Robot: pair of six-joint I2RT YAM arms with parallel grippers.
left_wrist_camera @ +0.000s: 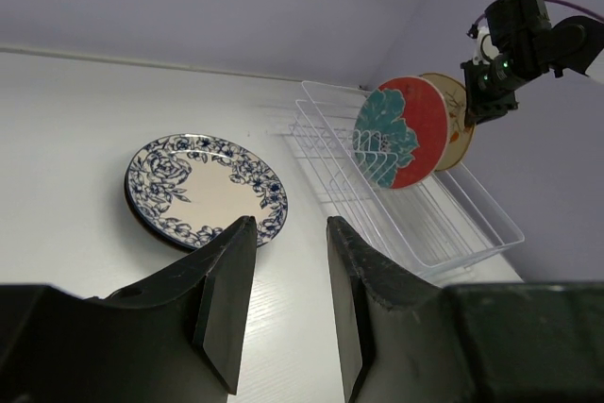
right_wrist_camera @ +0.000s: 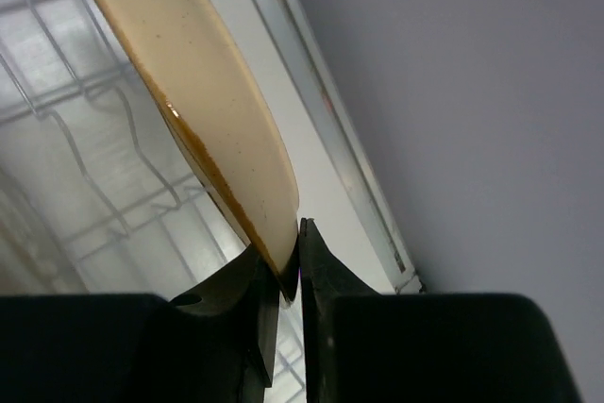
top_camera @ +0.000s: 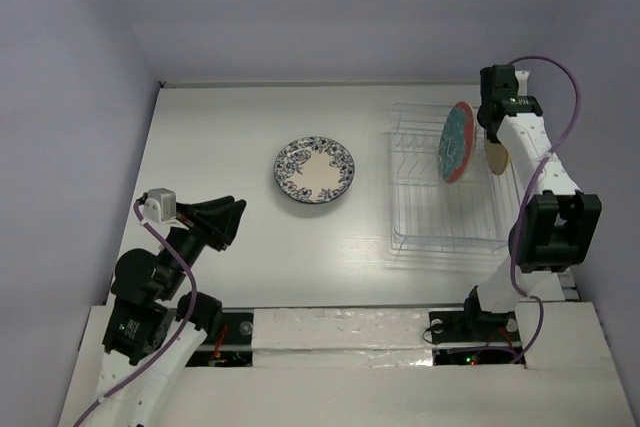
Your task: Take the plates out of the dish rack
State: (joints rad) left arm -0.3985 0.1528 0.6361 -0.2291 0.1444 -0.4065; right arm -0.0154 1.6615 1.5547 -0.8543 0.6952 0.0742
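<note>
1. Left pincer (left_wrist_camera: 288, 309): way off to the left of the rack (top_camera: 440, 219). Its jaws are apart with nothing between them. It's just hanging over the worktop (top_camera: 220, 127), pointed the rack's way.
2. Blue plate (top_camera: 315, 169): lying flat on the worktop left of the rack, well clear of it. It has a glazed white middle and a busy blue flower rim. A dark edge peeks out underneath in the left wrist view. Could be another plate under it, can't say.
3. Rack: thin pale wire, rectangular, with upright prongs. It's see-through, so it's easy to lose against the white top. Its near end looks bare of plates.
4. Red plate (top_camera: 456, 142): standing on edge in the rack's far half, leaning a bit. Its red-and-teal floral face is turned to the left.
5. Cream plate (top_camera: 497, 160): on the rack's right side, just behind the red one and also on edge. It's glossy and smooth, with a brownish line along the rim. Can't tell whether its bottom edge is sitting in the prongs.
6. Right pincer (right_wrist_camera: 291, 266): clamped on the cream plate's rim, with the thin edge pinched between both fingers. The disc runs away from the pincer toward the rack.
7. My take: the right arm is far nearer the rack, so this plate is its job. The pull should follow the disc's own plane, up out of the prongs, not sideways into the red plate. Glazed rim plus a small pinch means it could slip or swing.
</note>
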